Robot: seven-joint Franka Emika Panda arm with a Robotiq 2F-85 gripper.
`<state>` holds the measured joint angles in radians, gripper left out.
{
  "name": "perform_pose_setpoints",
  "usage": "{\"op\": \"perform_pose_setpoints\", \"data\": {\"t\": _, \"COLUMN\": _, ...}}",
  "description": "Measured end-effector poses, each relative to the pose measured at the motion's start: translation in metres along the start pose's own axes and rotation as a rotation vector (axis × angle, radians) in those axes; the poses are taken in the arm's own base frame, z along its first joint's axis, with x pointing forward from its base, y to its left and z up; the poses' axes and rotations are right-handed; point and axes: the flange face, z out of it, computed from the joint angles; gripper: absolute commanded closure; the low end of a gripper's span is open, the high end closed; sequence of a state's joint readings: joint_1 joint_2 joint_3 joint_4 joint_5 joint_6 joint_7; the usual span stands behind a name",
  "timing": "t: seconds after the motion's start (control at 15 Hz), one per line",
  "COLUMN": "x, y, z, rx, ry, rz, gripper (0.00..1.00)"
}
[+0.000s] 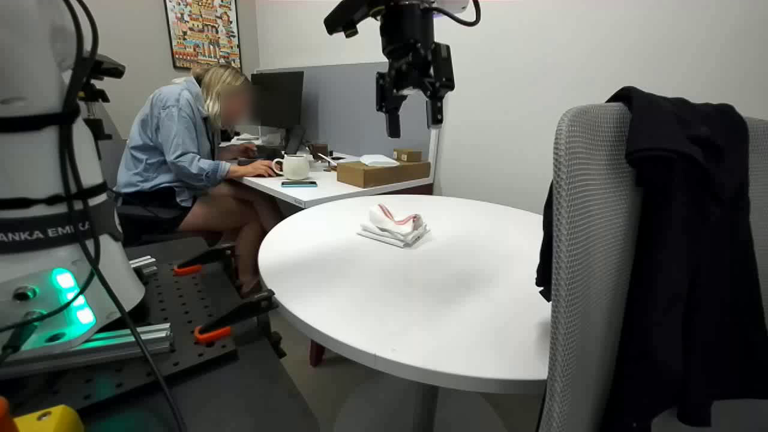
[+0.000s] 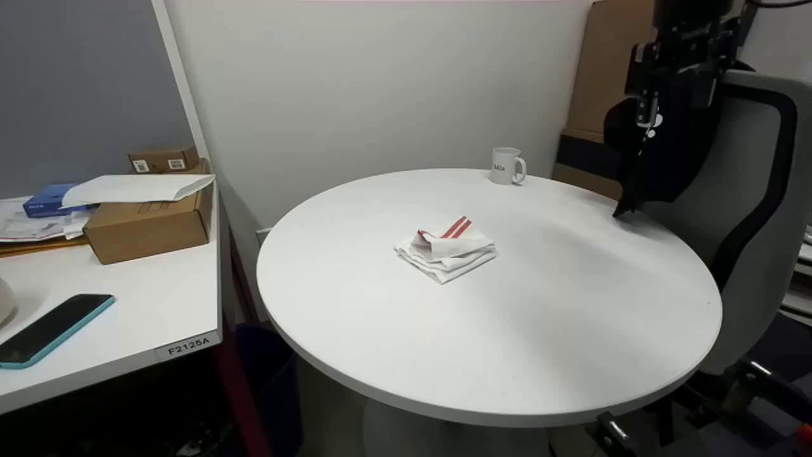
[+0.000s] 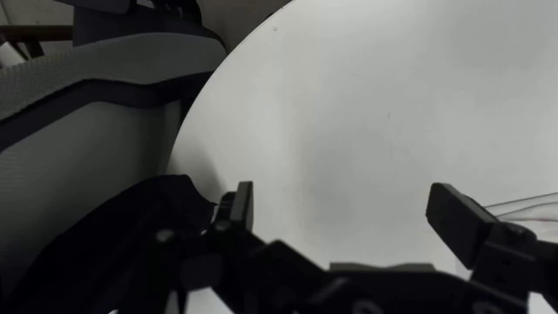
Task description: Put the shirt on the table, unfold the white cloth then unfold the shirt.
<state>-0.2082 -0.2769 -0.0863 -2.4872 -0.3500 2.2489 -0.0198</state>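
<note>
The wrist view showed the gripper with its fingers spread wide and nothing pinched between them, the white table below. In both exterior views it hung well above the table. Off to one side of it, apart from its fingers, the black shirt, as I took the garment to be, was draped over a chair. Beyond the opposite finger, and lower than the gripper, lay the white cloth, folded in a stack on the table with its red-striped top layer rucked up.

None of the task looked done. The shirt had yet to reach the table, the cloth had yet to be opened out flat, and unfolding the shirt was left for last. With the gripper unladen, fetching the shirt from the chair seemed to be the step in hand.
</note>
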Motion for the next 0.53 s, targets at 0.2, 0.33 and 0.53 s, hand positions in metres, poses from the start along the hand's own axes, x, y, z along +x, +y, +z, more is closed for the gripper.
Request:
{"op": "perform_pose_setpoints", "data": {"t": 0.2, "x": 0.0, "y": 0.0, "z": 0.0, "rx": 0.0, "ry": 0.0, "rz": 0.0, "gripper": 0.0}}
{"op": "perform_pose_setpoints", "data": {"t": 0.33, "x": 0.0, "y": 0.0, "z": 0.0, "rx": 0.0, "ry": 0.0, "rz": 0.0, "gripper": 0.0}}
{"op": "perform_pose_setpoints", "data": {"t": 0.53, "x": 0.0048, "y": 0.0044, "z": -0.0069, "rx": -0.024, "ry": 0.035, "rz": 0.001, "gripper": 0.0}}
